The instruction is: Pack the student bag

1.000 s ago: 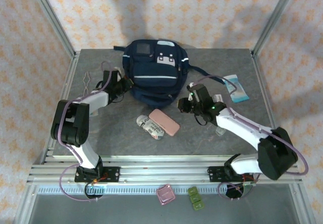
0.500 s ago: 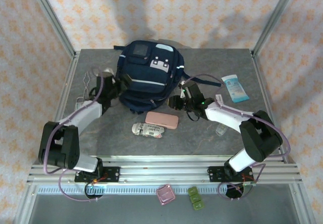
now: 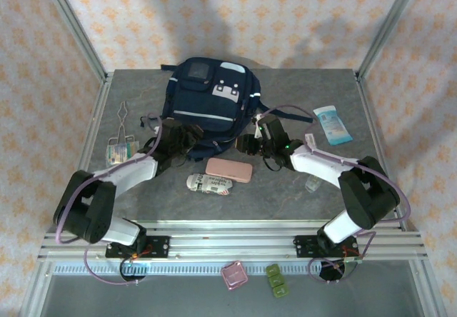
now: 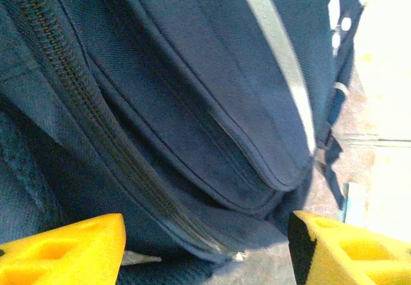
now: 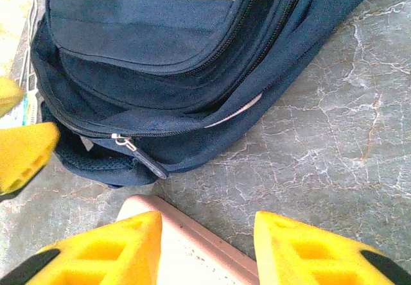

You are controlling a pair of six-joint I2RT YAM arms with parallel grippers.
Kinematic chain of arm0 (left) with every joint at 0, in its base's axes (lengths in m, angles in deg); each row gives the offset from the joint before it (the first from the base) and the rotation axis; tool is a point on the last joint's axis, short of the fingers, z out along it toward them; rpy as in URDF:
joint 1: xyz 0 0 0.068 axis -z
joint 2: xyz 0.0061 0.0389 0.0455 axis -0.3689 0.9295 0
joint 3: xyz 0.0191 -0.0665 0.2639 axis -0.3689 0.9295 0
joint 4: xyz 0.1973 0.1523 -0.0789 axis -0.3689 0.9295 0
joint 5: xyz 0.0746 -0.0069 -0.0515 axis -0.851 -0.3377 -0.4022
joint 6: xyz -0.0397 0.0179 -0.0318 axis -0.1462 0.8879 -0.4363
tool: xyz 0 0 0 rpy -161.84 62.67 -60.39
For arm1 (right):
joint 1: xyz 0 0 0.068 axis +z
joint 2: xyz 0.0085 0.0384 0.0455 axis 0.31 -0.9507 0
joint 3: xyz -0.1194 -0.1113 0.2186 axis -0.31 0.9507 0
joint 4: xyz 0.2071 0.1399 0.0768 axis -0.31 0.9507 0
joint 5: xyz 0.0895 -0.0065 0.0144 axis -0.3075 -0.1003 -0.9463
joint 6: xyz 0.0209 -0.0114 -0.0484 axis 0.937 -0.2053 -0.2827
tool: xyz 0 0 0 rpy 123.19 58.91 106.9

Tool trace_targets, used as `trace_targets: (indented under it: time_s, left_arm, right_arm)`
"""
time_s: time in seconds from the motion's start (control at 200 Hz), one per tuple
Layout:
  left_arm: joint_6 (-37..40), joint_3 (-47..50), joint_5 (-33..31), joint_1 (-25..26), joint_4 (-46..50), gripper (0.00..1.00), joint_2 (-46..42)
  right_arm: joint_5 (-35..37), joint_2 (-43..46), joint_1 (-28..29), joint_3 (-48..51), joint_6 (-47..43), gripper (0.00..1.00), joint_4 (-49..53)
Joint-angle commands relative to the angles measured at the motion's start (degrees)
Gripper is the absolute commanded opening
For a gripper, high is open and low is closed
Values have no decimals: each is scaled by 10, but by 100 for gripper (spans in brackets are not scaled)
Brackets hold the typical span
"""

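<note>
Grey marbled table (image 3: 285, 195) sits under patterned walls, with the student bag (image 3: 211, 99) at the table's 12 o'clock, lying flat, front pockets up. Its long axis runs roughly 12 to 6, and the end with the long zip faces 6, towards the arms; that end is probably its top. Packing looks barely begun: the zip pull (image 5: 125, 144) sits on a track that appears closed as far as it shows, and nothing can be seen inside. Every loose item lies outside the bag: a pink case (image 3: 229, 169) and a printed packet (image 3: 208, 183) just off the bag's 6 o'clock end, a light-blue pouch (image 3: 333, 124) at its 3 o'clock, metal tongs (image 3: 123, 115) and a small card pack (image 3: 120, 151) towards 9, and clear plastic partly under the right arm. So opening the bag and loading all the loose items is left to do. Left gripper (image 4: 207, 233) is at the bag's 7 o'clock corner, its jaws apart with fabric ahead of them. Right gripper (image 5: 207, 224) is at the 5 o'clock corner, its jaws apart above the pink case, gripping nothing.
</note>
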Motion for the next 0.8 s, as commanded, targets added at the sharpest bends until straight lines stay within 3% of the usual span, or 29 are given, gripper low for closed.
trace_targets:
  time_s: [0.0, 0.07, 0.185, 0.275, 0.375, 0.796]
  left_arm:
    - [-21, -29, -23, 2, 0, 68, 41]
    - [-16, -37, -37, 1, 5, 68, 64]
    - [-4, -58, -36, -3, 10, 58, 110]
    - [1, -66, -14, -13, 5, 25, 145]
    - [-4, -56, 22, -21, -20, 2, 166]
    - [0, -49, 54, -28, -44, 0, 151]
  right_arm:
    - [-7, 3, 12, -5, -2, 44, -10]
    - [0, -11, 25, -18, -17, 47, 2]
    - [14, -51, 48, -45, -39, 48, 11]
    - [28, -80, 67, -62, -57, 49, 2]
    - [33, -114, 73, -83, -67, 49, -11]
    - [28, -198, 62, -169, -65, 50, -17]
